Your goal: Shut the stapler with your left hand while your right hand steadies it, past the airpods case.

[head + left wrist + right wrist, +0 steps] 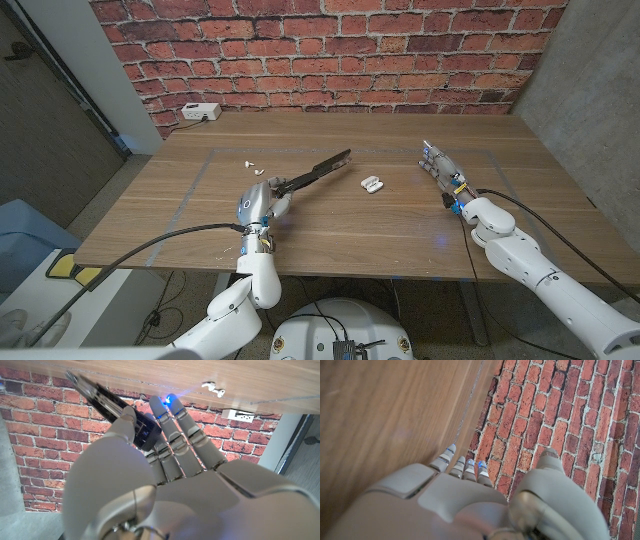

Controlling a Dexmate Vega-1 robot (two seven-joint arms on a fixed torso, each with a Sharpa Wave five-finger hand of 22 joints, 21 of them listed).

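While your left hand [262, 203] grasps the long black metal stapler [318, 170], no lettering reads on it. Your right hand [440, 165] holds nothing, fingers [451, 450] released, beyond the small white airpods case [371, 184].

1. The table [330, 215] is wood with a visible grain and a matt finish.
2. The stapler [318, 169] looks like black plastic with a slight sheen, with bright metal at its tip.
3. The earbud case [371, 184] is smooth white plastic.
4. The left hand [262, 203] and right hand [441, 166] have smooth, pale grey plastic shells.
5. The wall [330, 50] is rough red brick.
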